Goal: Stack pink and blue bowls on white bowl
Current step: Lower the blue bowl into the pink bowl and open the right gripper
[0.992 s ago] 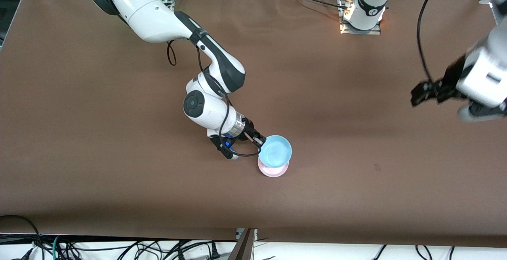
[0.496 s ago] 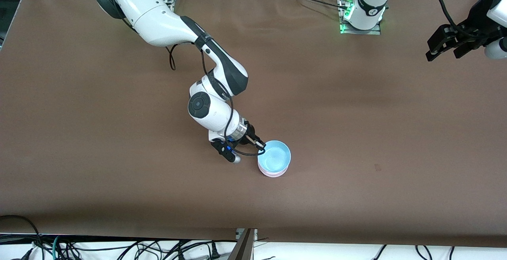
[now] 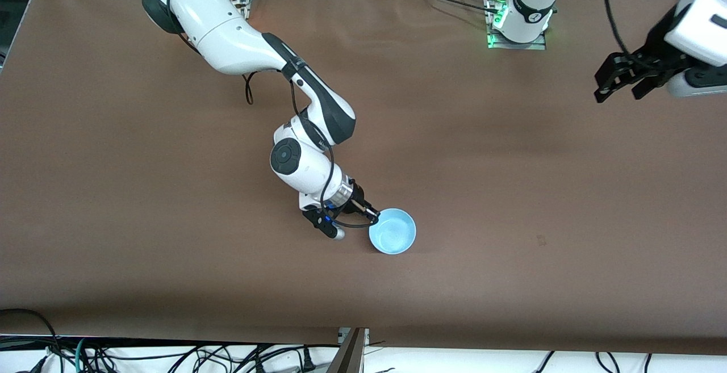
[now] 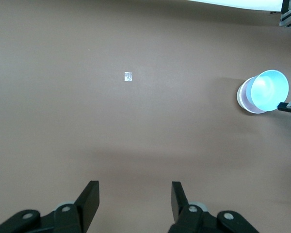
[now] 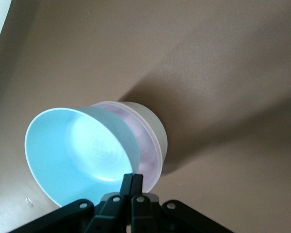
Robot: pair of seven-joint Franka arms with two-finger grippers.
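A: Which step is in hand?

B: The last one, by the look of it. The right tool (image 3: pixel 372 214) is pinched shut on the rim of the blue bowl (image 3: pixel 392 231), which sits tilted in the pink bowl (image 5: pixel 144 141), itself nested in the white bowl (image 5: pixel 155 127). The stack stands on the brown desk (image 3: pixel 511 191), right at the right tool's fingers and nearer the front camera than either base.

A: And the next move?

B: Probably to let the blue bowl settle level, part the fingers and lift clear without dragging the rim along. From above only the blue bowl shows, so how deep it is seated is hard to judge.

A: What are the bowls like?

B: Smooth, thin-walled, round, likely plastic, with a slight sheen; the desk cover is matte.

A: The other arm?

B: It is moving. The left tool (image 4: pixel 135 196) hangs with fingers spread over bare desk at its own end.
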